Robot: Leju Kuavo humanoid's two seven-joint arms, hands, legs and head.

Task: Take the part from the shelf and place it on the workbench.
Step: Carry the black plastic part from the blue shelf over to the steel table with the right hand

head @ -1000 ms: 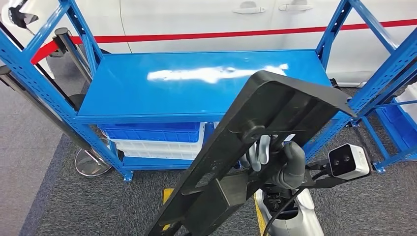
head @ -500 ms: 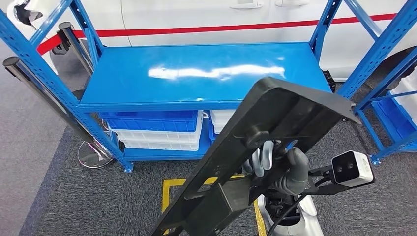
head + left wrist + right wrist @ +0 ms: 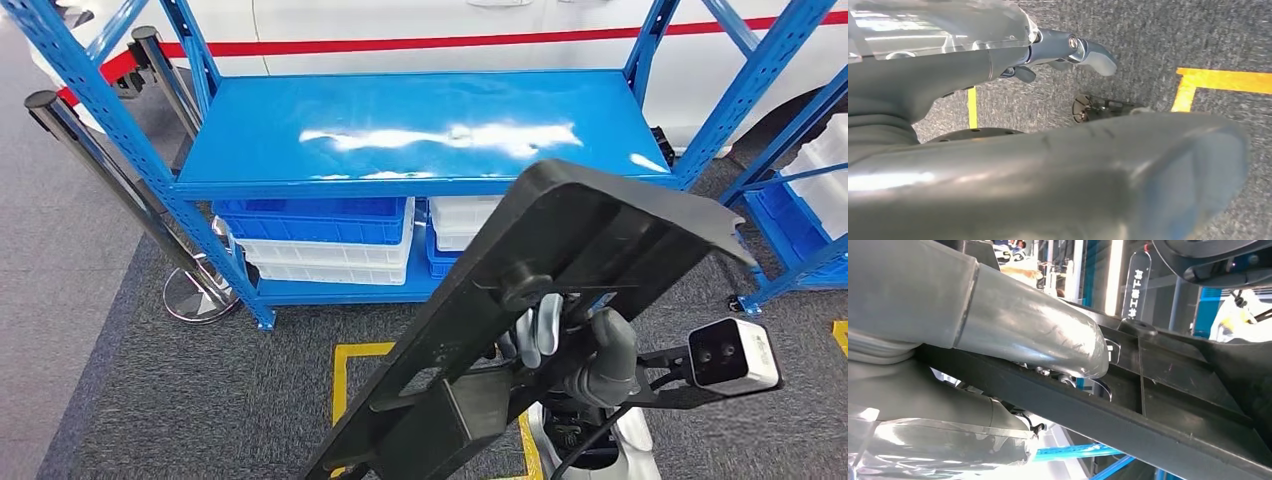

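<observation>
Shelf (image 3: 420, 130) receded, camera shifted | right hand (image 3: 575, 345) fingers grasp part (image 3: 560, 260) | left hand (image 3: 1068, 50) uncertain

Ahead of you the shelf (image 3: 420, 130) stands on the carpet (image 3: 150, 400), bins (image 3: 320, 240) under its deck, the part (image 3: 560, 280) in your right hand (image 3: 575, 350) before it.
</observation>
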